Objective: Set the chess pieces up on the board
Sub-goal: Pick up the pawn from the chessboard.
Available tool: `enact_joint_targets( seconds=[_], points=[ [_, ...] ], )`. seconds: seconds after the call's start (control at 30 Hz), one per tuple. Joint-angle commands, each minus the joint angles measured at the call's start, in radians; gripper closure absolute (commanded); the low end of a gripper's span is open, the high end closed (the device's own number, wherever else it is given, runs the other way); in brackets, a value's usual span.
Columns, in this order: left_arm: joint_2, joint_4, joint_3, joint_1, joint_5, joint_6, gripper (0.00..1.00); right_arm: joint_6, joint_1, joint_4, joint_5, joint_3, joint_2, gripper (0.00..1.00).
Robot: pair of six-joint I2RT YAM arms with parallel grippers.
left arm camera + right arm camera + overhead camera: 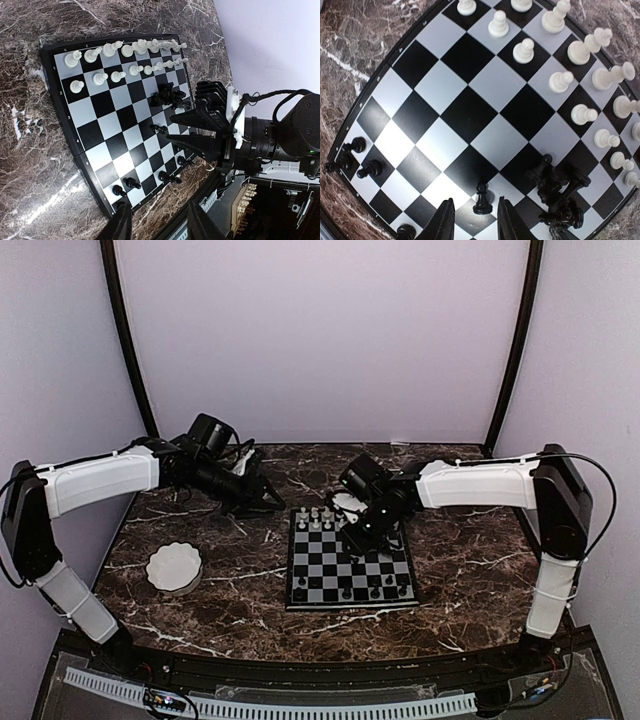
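**A:** In the middle of the overhead view, on the dark veined marble tabletop (470, 570), lies the small square black-and-pale checked chessboard (332, 560). Where do the men stand?

**B:** The tiny white plastic chessmen (580, 50) fill two rows along the board's upper edge. A few tiny black plastic chessmen (346, 592) stand along its lower edge (they show at the lower left in the right wrist view).

**A:** And the other black ones?

**B:** They lie in a tangled heap of black pieces (559, 192), leaning on one another. It sits at the lower right of the right wrist view, just below the white pawns.

**A:** The right gripper (475, 205)?

**B:** It is over the upper right part of the board. Its fingers are spread, and a single black pawn (481, 196) lies on its side between the tips. A gap shows on each side, so it touches neither finger.

**A:** The left gripper (160, 225)?

**B:** It is above the marble, left of the board's upper left corner in the overhead view. Its fingers are apart with nothing between them.

**A:** Anything else?

**B:** A round white scalloped bowl (174, 567) sits at the left of the overhead view, well apart from the board.
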Motion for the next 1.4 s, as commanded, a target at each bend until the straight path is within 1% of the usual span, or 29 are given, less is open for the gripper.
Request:
enact_joint_targets(
  seconds=[0.0, 0.23, 0.5, 0.73, 1.03, 1.17, 1.23, 1.3, 1.37],
  points=[
    [0.018, 0.021, 0.034, 0.005, 0.012, 0.007, 0.60, -0.016, 0.010, -0.048, -0.014, -0.004, 0.010, 0.68],
    [0.032, 0.028, 0.040, 0.005, 0.021, 0.004, 0.60, -0.017, 0.010, -0.079, -0.005, 0.040, 0.063, 0.69],
    [0.038, 0.036, 0.036, 0.005, 0.027, 0.000, 0.60, -0.022, 0.010, -0.083, -0.014, 0.033, 0.075, 0.69],
    [0.047, 0.040, 0.039, 0.005, 0.033, -0.003, 0.60, -0.023, 0.010, -0.090, -0.022, 0.030, 0.086, 0.74],
    [0.049, 0.045, 0.040, 0.006, 0.038, -0.010, 0.60, -0.028, 0.010, -0.083, -0.021, 0.045, 0.120, 0.78],
    [0.052, 0.047, 0.038, 0.006, 0.042, -0.011, 0.60, -0.025, 0.012, -0.090, -0.012, 0.059, 0.139, 0.84],
    [0.053, 0.045, 0.037, 0.005, 0.043, -0.007, 0.60, -0.023, 0.013, -0.093, -0.007, 0.058, 0.135, 0.88],
    [0.054, 0.045, 0.037, 0.005, 0.047, -0.004, 0.61, -0.021, 0.014, -0.096, -0.002, 0.054, 0.110, 0.92],
    [0.055, 0.051, 0.036, 0.005, 0.055, -0.006, 0.61, -0.015, 0.016, -0.087, 0.001, 0.045, 0.062, 0.93]
  ],
)
